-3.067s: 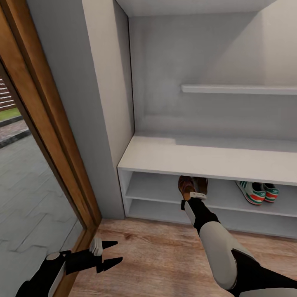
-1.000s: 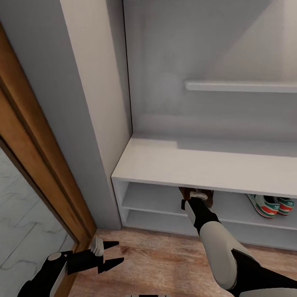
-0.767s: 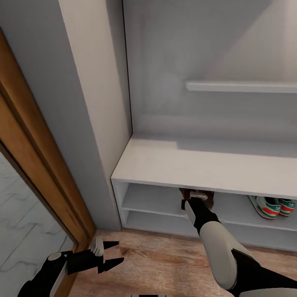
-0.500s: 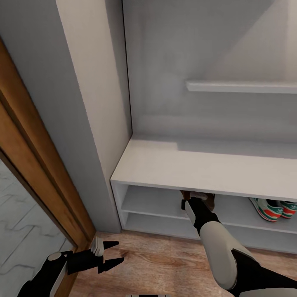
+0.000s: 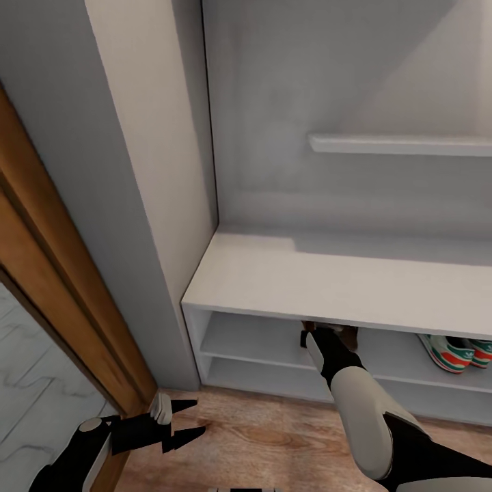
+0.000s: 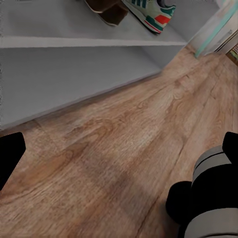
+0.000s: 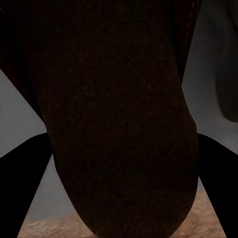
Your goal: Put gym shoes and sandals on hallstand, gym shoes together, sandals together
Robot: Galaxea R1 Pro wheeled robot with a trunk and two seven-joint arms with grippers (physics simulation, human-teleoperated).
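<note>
A: What differs vs a few sec ago?

B: Head cam has tilted and shifted, so the whole pic moved; the hallstand (image 5: pixel 328 280) bench top still leaves the upper shelf showing below it; the right arm has reached further in, its gripper (image 5: pixel 328 333) now tucked under the bench edge; before, the sandals (image 5: pixel 350 334) showed clearly on that shelf, now just a brown sliver beside the wrist; gym shoes (image 5: pixel 456 352) slid toward the right edge of the pic, partly cut off. Left gripper (image 5: pixel 183 418) hasn't moved rel. to the cam.

A: Counts?

B: Gym shoes: 2, side by side, touching, on the upper open shelf, right of the arm; left wrist view has one sneaker (image 6: pixel 148 10) plain, w/ a brown sandal (image 6: pixel 106 9) just beside it on the same shelf. Sandals: can't count them in the head view; right wrist view has one dark brown sandal (image 7: pixel 114 114) up close. Open shelves under the bench: 2; wall shelf above: 1 seen.

A: Jaws?

B: Left: spread wide, holding nothing, hovering over the corridor floor (image 5: pixel 273 437) near the wooden door frame (image 5: pixel 61 273). Right: black fingers (image 7: pixel 20 193) on either side of the sandal; clamped or not, can't tell.
</note>
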